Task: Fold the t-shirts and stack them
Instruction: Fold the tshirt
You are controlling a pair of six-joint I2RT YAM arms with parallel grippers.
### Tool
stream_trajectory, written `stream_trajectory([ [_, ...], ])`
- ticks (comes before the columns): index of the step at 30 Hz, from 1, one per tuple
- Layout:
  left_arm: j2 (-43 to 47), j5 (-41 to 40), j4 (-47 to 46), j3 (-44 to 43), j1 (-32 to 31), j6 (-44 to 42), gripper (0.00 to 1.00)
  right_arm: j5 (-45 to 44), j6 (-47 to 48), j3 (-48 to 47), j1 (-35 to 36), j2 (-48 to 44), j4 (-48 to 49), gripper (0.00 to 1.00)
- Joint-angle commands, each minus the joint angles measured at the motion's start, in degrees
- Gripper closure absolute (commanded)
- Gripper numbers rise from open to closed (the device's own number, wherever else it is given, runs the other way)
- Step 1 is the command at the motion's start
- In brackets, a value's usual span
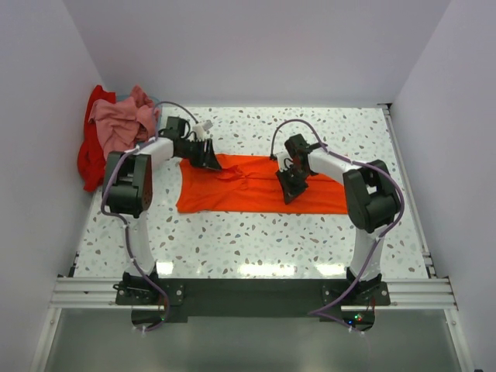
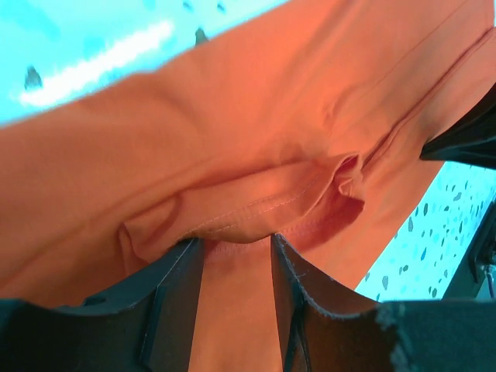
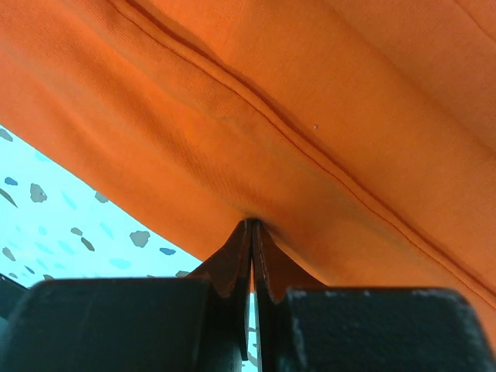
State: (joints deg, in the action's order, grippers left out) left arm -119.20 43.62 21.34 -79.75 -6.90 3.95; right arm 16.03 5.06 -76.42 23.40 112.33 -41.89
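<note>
Since the right gripper is clamped on only a thin edge of the orange t-shirt, which lies folded lengthwise at the middle of the desk, a lift could slip it loose. The left gripper stands apart, straddling a hem fold at the shirt's 10 o'clock corner. The fold is possibly not caught, so a one-sided pull would skew it. The pink t-shirt and red t-shirt sit heaped at the desk's 10 o'clock, just beside the left arm's elbow and not in the way of the fold.

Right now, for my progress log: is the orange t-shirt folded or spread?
Partly folded: the orange t-shirt lies as a long wrinkled strip; right tool pinches its edge, left tool open over a hem.
</note>
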Motion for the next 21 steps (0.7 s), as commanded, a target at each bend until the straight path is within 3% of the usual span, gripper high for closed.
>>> stream_trajectory([
  [1,-1.4,2.6,-3.2,-5.4,-0.7,1.2,0.55,-2.2,1.5,0.0,0.2,0.6,-0.6,0.98],
  [8,-3.8,4.8,-10.0,-9.4,-1.0,4.9,0.53,-1.6,1.7,0.0,0.1,0.3,-0.7,0.98],
  [15,3.5,4.6,-18.6,-7.3,-0.1,7.6,0.52,-0.2,2.4,-0.6,0.2,-0.9,-1.2,0.98],
  [18,8.3,1.7,-12.0,-1.9,2.0,6.5,0.6,0.3,2.8,-1.1,0.0,-2.2,-1.7,0.99],
  [21,12.1,-1.3,-2.8,2.6,2.2,-1.1,0.64,-0.3,3.3,-1.1,0.0,-3.5,-1.4,1.0],
])
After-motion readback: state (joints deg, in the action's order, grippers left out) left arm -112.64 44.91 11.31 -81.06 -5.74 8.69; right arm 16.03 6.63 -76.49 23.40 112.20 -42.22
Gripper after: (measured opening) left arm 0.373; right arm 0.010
